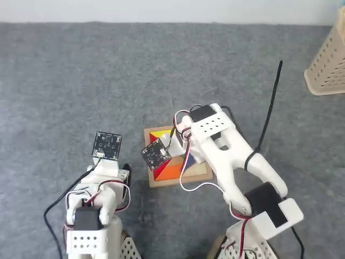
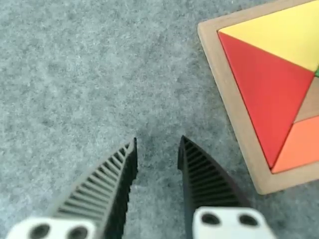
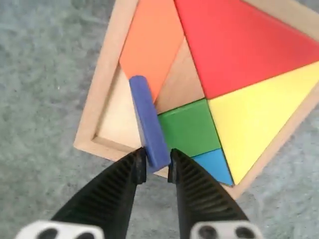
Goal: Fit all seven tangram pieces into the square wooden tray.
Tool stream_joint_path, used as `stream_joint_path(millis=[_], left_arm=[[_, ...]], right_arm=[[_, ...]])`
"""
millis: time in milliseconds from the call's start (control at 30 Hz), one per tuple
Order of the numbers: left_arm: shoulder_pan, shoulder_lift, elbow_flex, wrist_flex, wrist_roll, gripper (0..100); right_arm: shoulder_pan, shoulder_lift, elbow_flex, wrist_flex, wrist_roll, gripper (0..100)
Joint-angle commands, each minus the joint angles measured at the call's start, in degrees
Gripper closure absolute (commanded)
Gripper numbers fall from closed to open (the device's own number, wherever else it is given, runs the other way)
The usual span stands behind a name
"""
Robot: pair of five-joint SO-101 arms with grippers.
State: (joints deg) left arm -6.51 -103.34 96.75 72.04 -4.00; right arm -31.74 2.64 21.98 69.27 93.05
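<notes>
Square wooden tray (image 1: 178, 181): we find it on the grey desk (image 1: 81, 81), under the right arm in the high view.

Right tool (image 3: 157, 154): its own wrist view gives us both fingers pinching one end of the dark blue piece (image 3: 146, 117). The piece stands on its edge over the tray's rim, and its far end reaches the orange piece (image 3: 154, 42). We cannot tell whether it touches the tray floor.

Seated pieces, right wrist view: red triangle (image 3: 239, 45), yellow triangle (image 3: 259, 107), green square (image 3: 189, 127), light blue triangle (image 3: 214, 164) and the orange piece, all flat. Bare wood shows at the corner beside the dark blue piece, and in a gap between orange, red and green.

Left tool (image 2: 157, 144): we see its fingers spread, holding nothing, above bare desk just beside the tray's corner. Its wrist view adds the tray's outer rim with red, yellow and orange inside.

Basket (image 1: 329, 59): the high view places it at the desk's far edge, well apart from the tray.
</notes>
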Motion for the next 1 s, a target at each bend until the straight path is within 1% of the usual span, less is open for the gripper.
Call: stream_joint_path(millis=[0,67,233,333,500,567,600,667,800,967], left_arm=[[0.09,-0.88,-0.22,0.26,0.44,87],[0.0,-0.88,-0.22,0.26,0.44,87],[0.0,-0.88,-0.22,0.26,0.44,87],[0.0,-0.88,-0.22,0.26,0.44,87],[0.0,-0.88,-0.22,0.26,0.44,87],[0.0,-0.88,-0.22,0.26,0.44,87],[0.0,-0.88,-0.22,0.26,0.44,87],[0.0,-0.88,-0.22,0.26,0.44,87],[0.0,-0.88,-0.22,0.26,0.44,87],[0.0,-0.88,-0.22,0.26,0.44,87]], right_arm=[[-2.51,-4.44,-2.81,2.95,-2.11,91.3],[-3.74,-6.46,-2.81,4.97,-2.81,91.3],[-6.29,-11.65,-2.81,5.41,-7.03,91.3],[-6.2,-12.53,-2.46,6.37,-8.88,91.3],[-6.02,-13.32,2.73,5.85,-9.32,91.4],[-5.93,-14.11,4.31,3.91,-9.85,94.0],[-5.67,-14.73,5.1,2.86,-11.6,96.2],[-5.14,-16.84,6.68,1.19,-18.37,99.3],[-2.77,-23.6,11.34,-3.56,-33.14,98.5],[2.51,-32.66,25.23,-17.01,-44.13,99.2]])
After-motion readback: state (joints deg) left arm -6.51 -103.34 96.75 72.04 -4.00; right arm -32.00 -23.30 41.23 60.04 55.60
